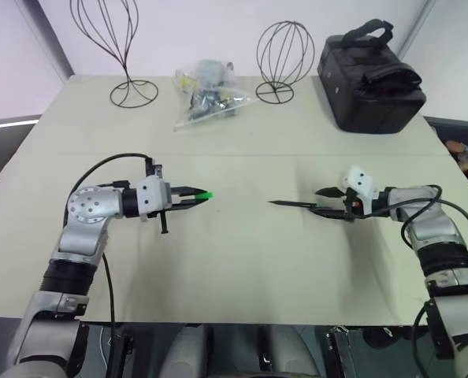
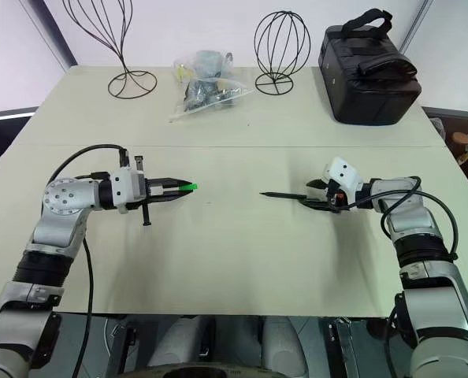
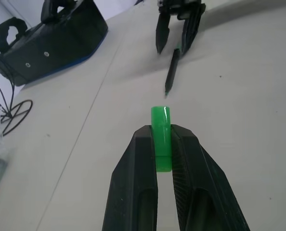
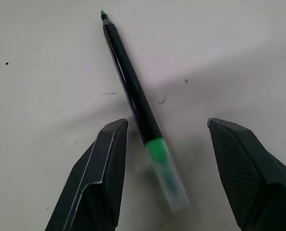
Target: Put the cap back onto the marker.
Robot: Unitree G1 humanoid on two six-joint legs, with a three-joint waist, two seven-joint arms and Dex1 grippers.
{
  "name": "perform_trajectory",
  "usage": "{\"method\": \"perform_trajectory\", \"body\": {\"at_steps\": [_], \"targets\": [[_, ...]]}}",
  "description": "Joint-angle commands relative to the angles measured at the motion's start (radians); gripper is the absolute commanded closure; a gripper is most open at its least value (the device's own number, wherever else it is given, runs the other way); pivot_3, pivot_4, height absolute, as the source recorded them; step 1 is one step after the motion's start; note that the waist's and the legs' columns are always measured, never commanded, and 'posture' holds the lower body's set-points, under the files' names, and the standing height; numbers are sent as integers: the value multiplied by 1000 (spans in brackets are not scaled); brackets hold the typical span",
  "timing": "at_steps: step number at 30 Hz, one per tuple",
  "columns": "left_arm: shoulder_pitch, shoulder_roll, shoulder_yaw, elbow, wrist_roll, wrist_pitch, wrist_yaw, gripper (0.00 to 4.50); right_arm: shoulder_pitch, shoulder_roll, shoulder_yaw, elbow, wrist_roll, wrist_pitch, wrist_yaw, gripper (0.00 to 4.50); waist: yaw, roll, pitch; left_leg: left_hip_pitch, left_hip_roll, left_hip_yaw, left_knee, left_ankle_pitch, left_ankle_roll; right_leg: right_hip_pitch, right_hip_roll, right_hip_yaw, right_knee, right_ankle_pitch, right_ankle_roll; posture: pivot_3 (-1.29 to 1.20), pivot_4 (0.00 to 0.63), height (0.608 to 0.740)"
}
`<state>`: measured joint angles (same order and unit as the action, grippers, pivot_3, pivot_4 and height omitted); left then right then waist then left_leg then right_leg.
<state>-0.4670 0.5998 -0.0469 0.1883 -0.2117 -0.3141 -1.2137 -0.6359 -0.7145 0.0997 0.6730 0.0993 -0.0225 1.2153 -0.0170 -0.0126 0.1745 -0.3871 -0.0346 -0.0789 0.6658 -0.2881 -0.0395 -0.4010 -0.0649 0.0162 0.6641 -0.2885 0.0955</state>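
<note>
1. Gripping the cap (image 3: 161,139), the left gripper (image 1: 193,198) has its two black fingers clamped on the little green cylinder, whose end sticks out past the fingertips and aims across the table toward the other arm.
2. Just beyond that cap, well apart from it, the marker (image 1: 299,205) lies flat on the table (image 1: 242,268), its pointed tip turned toward the left gripper.
3. At the marker's rear, the right gripper (image 4: 169,139) sits with its jaws spread wide, one finger on either side of the green end. The near finger (image 4: 107,163) is just beside the barrel, the far one stands off, and neither has closed on it yet.
4. The step in hand looks like the pick-up of the marker: the cap is secured, the pen is straddled but not grasped.
5. The next move calls for the right jaws to close squarely on the barrel near its green end without nudging it sideways, then a lift clear of the table.
6. After that, tip and cap mouth must be lined up on one axis before pushing together, and the cap's short length leaves little room for tilt.
</note>
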Motion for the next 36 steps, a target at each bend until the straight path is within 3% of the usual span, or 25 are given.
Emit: {"method": "perform_trajectory", "body": {"at_steps": [1,13,16,20,30,36], "targets": [[4,19,21,-33,-17,-8,19,4456,-22,1,-1,15,-10,-26,20,1785,0,0,0,0,0,0,0,0,0,0,0,0,0,0,0,0,150,740],[-16,30,13,-21,-18,-14,27,4456,2,13,0,44,-22,-53,24,1785,0,0,0,0,0,0,0,0,0,0,0,0,0,0,0,0,150,740],[-23,30,12,-16,-18,-15,25,4500,4,16,-2,47,-23,-52,19,2655,0,0,0,0,0,0,0,0,0,0,0,0,0,0,0,0,150,740],[-26,30,13,-12,-16,-17,25,4500,6,20,-3,54,-27,-52,19,4478,-1,0,0,2,0,0,0,0,0,2,0,0,0,0,0,0,150,740],[-40,26,16,21,-13,-36,29,4500,39,4,-9,-1,-35,-63,-3,4478,0,0,0,4,0,0,0,0,0,4,0,0,0,0,0,0,150,740],[-89,-3,-1,165,-5,-164,-5,4500,155,-68,-18,-317,-86,-124,-81,4478,7,1,0,3,-1,0,0,0,0,3,-1,0,0,0,0,0,150,740]]}}
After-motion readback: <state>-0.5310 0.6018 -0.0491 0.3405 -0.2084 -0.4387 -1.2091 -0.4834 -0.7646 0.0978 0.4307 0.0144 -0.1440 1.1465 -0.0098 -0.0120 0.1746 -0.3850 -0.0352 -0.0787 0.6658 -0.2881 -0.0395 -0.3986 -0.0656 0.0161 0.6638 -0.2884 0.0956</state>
